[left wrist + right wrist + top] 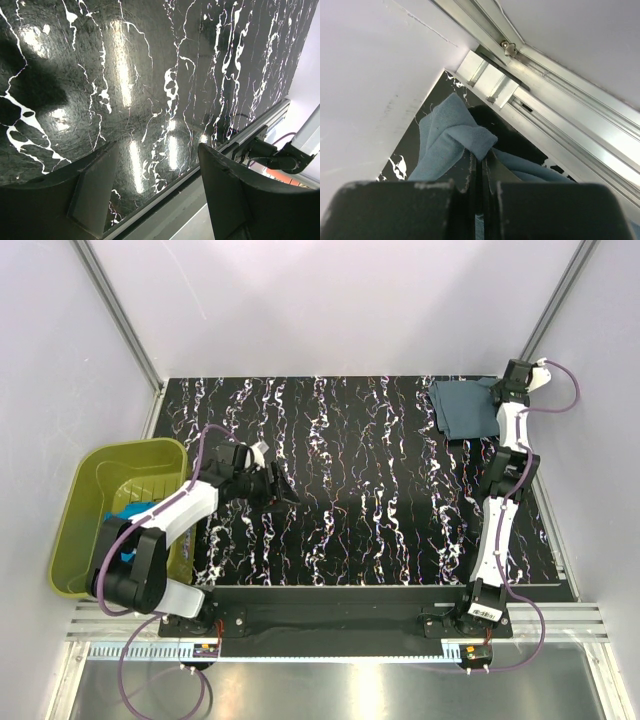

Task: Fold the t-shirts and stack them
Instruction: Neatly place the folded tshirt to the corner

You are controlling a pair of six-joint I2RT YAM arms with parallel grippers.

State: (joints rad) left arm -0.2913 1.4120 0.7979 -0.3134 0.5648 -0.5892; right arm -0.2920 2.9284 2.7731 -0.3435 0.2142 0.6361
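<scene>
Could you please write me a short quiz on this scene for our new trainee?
1. True or false: the left pincer holds a shirt.
2. Which one is shut on the grey-blue shirt? A: the left pincer. B: the right pincer.
3. What holds the turquoise shirt?
Key: 1 false; 2 B; 3 the olive tub.
</scene>
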